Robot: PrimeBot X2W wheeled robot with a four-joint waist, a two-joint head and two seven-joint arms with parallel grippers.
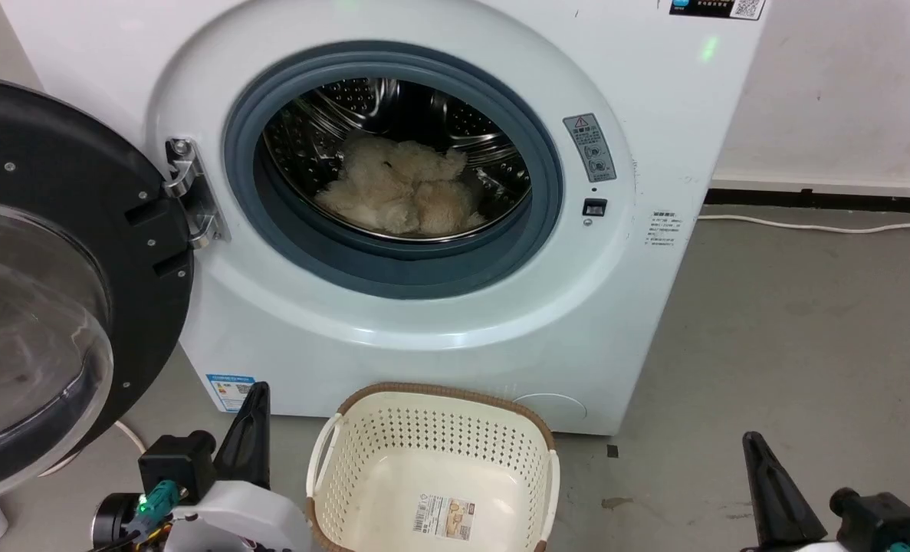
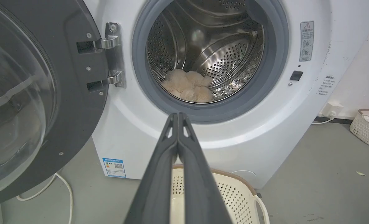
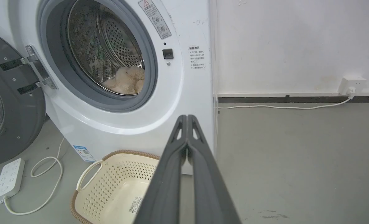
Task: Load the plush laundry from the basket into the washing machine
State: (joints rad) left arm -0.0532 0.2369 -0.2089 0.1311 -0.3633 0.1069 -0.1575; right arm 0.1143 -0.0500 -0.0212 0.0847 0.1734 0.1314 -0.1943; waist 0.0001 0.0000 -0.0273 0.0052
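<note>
**Plush in the drum, basket bare**

One plush laundry (image 1: 401, 192) item lies on the bottom of the steel drum (image 1: 439, 115) of the single washing machine (image 1: 393, 330), set back from the grey gasket (image 1: 393, 264). In the head view its shaggy cream bulk spreads wider than it is tall, so its long axis runs roughly side to side across the drum. Which end is the head I cannot tell.

The black-framed glass door (image 1: 41, 268) stands swung wide on its hinge at the machine's left.

One basket (image 1: 432, 429) sits upright on the grey floor (image 1: 792, 345), close before the machine's lower front edge. Nothing lies in it, and one label sticker (image 1: 444, 515) shows on its inner bottom.

There are two grippers. The left gripper (image 2: 178, 115) has its two dark fingers pressed together on nothing, pointing toward the drum opening. The right gripper (image 3: 187, 116) is likewise closed on nothing, just right of the basket.

In the left wrist view a second, smaller basket (image 2: 366, 129) stands against the wall, well apart. One power strip (image 3: 8, 179) lies on the floor below the door.
</note>
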